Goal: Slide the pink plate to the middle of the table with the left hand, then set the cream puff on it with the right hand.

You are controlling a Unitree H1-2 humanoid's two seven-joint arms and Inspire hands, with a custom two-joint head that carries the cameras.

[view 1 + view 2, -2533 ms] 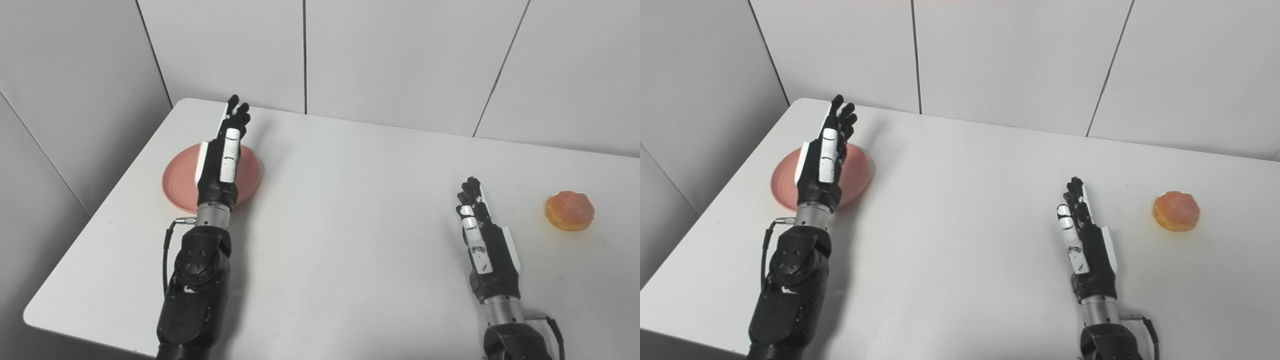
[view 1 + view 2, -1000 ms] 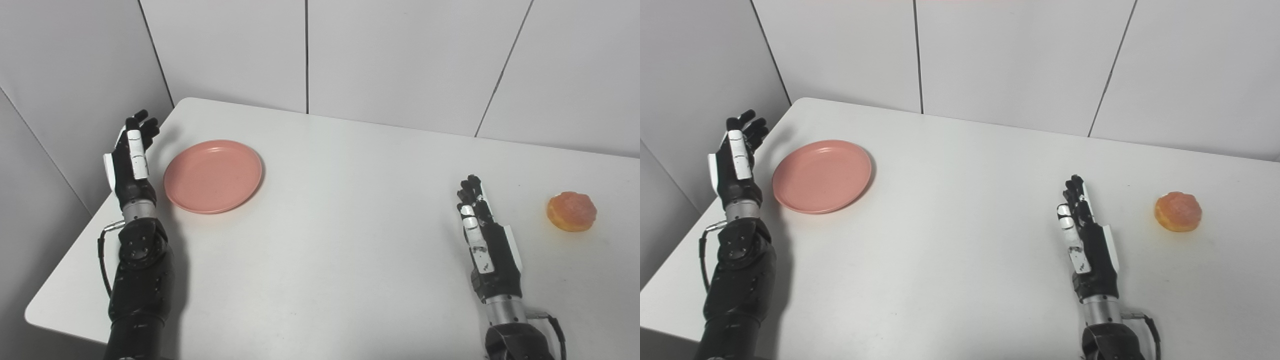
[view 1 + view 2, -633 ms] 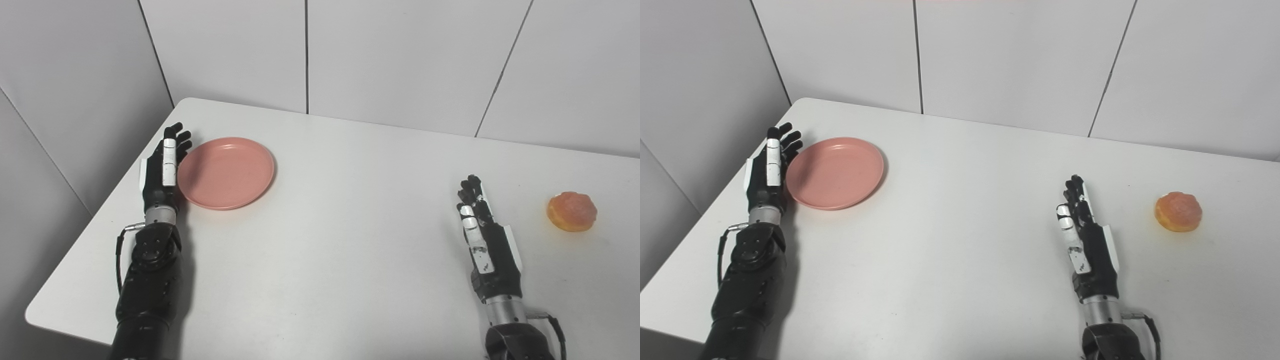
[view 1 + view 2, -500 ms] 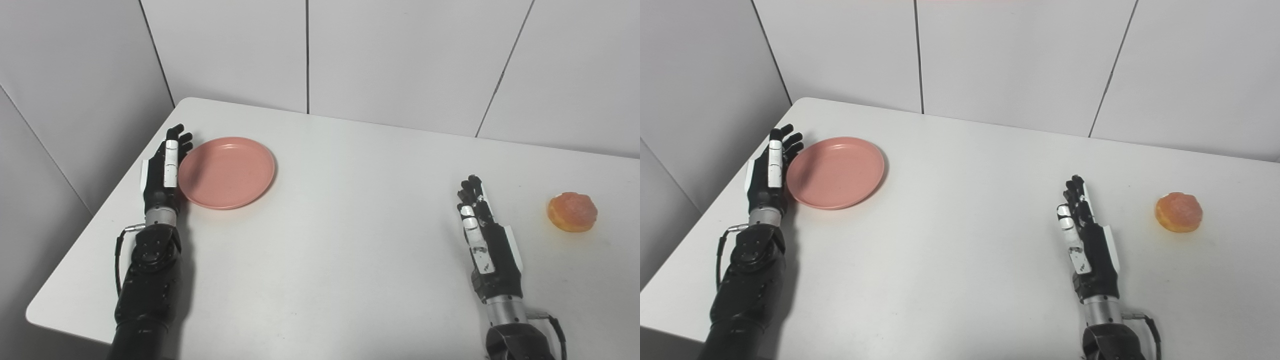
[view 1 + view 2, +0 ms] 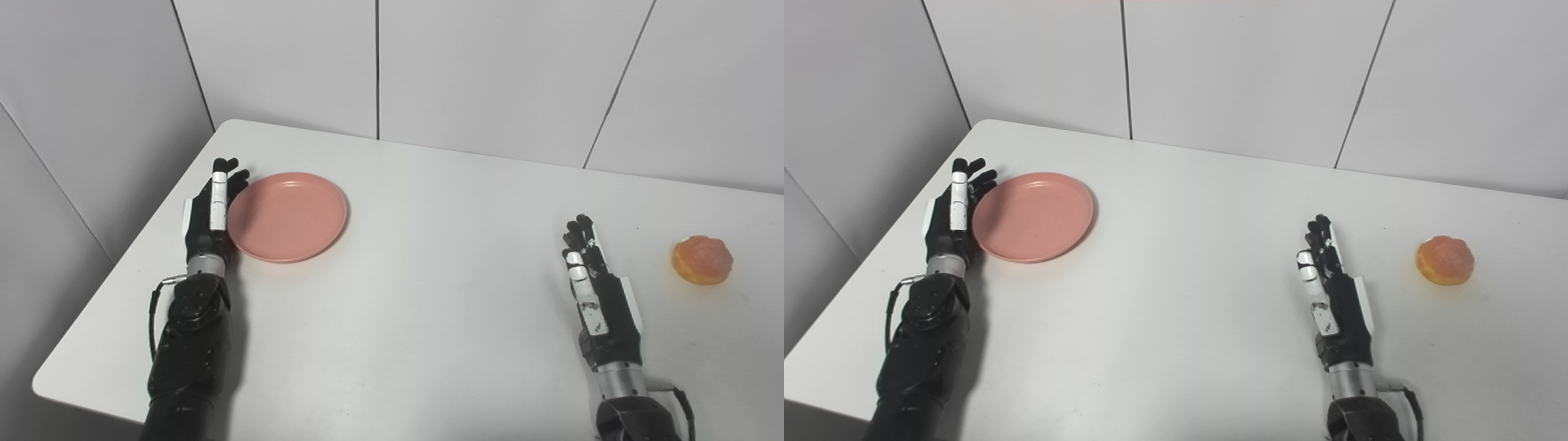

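Pink plate (image 5: 286,216) sits toward the left end of the white table (image 5: 416,318), well short of the middle, with the left hand (image 5: 208,214) standing edge-on against its left rim, fingers slightly bent and spread apart, gripping nothing. Contact looks made, though the rim's exact touch point is hidden behind the hand.

Judging by its look, the plate is a light, stiff, shallow plastic dish with a smooth underside, so it should glide easily on the slick tabletop. No grasp is needed: a flat push against the outer rim, low and near the table, suits it best. Pressing off the plate's centre line could make it spin or slip away past the fingers, and a fast shove may send it coasting beyond the middle.

Cream puff (image 5: 702,260) lies near the right edge of the table, well apart from the right hand (image 5: 597,294), which rests on the table with fingers extended and empty. The puff looks soft, rounded and possibly glazed, so it will likely dent under a hard squeeze. Taking it from above around its widest part, with fingers and thumb on opposite sides and light pressure, seems the safest hold for this 1 delicate item.
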